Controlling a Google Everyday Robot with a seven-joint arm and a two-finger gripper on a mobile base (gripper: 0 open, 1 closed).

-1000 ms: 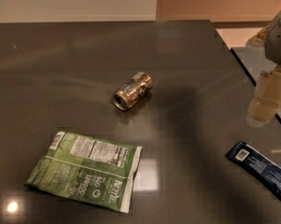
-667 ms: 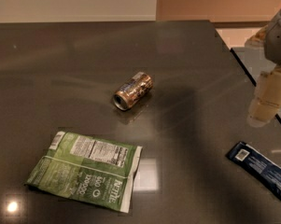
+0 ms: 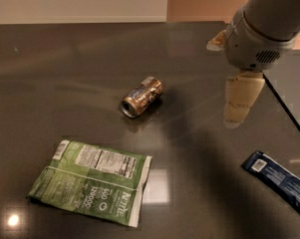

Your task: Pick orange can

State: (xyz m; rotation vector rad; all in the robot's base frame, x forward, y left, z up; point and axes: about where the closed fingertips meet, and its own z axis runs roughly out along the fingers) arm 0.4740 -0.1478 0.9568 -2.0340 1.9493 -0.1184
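Coppery orange can point(image 3: 141, 97) (lying) — silver end, gripper point(image 3: 228, 78) well right

The small orange-copper metallic drink can point(image 3: 142, 97) with white and blue label patches lies on its side on the dark surface point(image 3: 65, 63), silver end toward the lower left. The gripper point(image 3: 239, 99) hangs well apart to its right.
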